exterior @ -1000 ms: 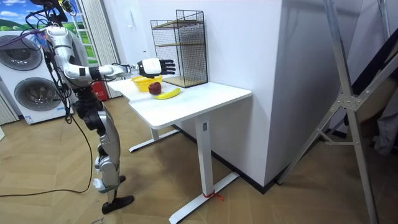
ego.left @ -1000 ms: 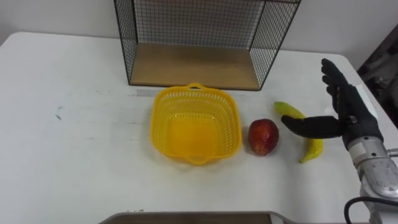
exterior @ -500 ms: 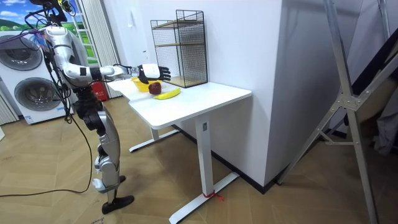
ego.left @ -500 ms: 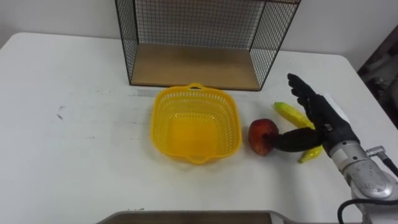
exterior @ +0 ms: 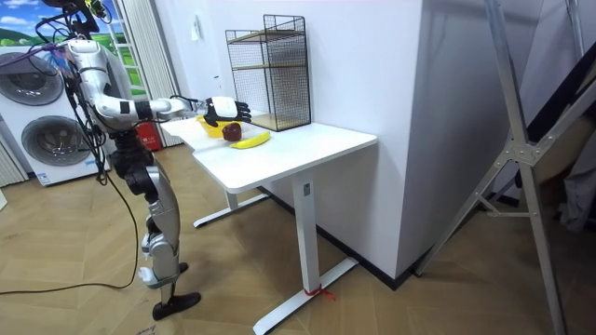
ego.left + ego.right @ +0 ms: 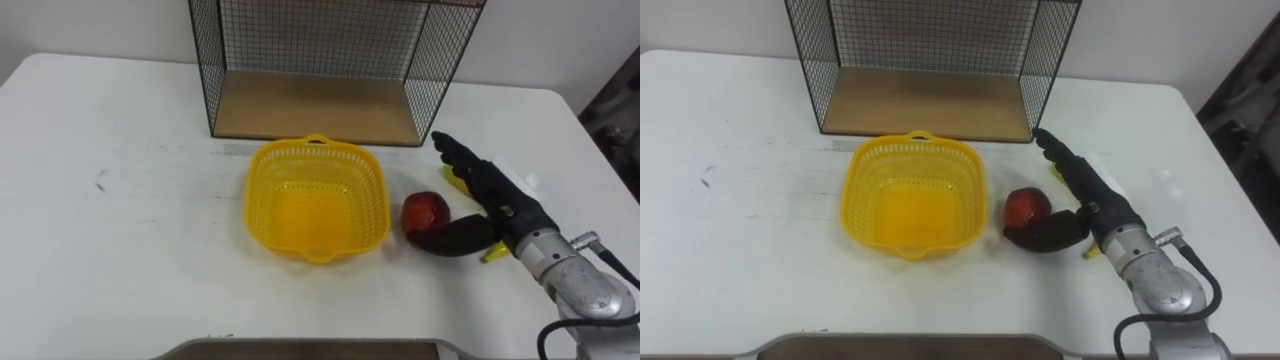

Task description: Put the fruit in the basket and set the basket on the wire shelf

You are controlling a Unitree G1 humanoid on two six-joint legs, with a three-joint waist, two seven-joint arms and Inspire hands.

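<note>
A yellow plastic basket point(image 6: 262, 205) stands empty in the middle of the white table. Just right of it lies a red apple point(image 6: 424, 209). My right hand point(image 6: 497, 196) is open and low beside the apple: its straight fingers run along the apple's right side toward the shelf, and its thumb point(image 6: 458, 238) curves along the apple's near side. A yellow banana point(image 6: 494, 255) lies under the hand, mostly hidden. The black wire shelf point(image 6: 310, 105) with a wooden floor stands right behind the basket. In the room view I stand at the table's long front side with my right hand point(image 5: 226, 108) stretched over the fruit.
The white table point(image 6: 120, 250) has bare room to the basket's left and along the front. Its right edge is close behind my right forearm. Washing machines point(image 5: 37, 130) stand behind me in the room view.
My right hand has dropped and moved left, from above the banana's right side to lie over the banana beside the apple, its thumb now at the apple's near side.
</note>
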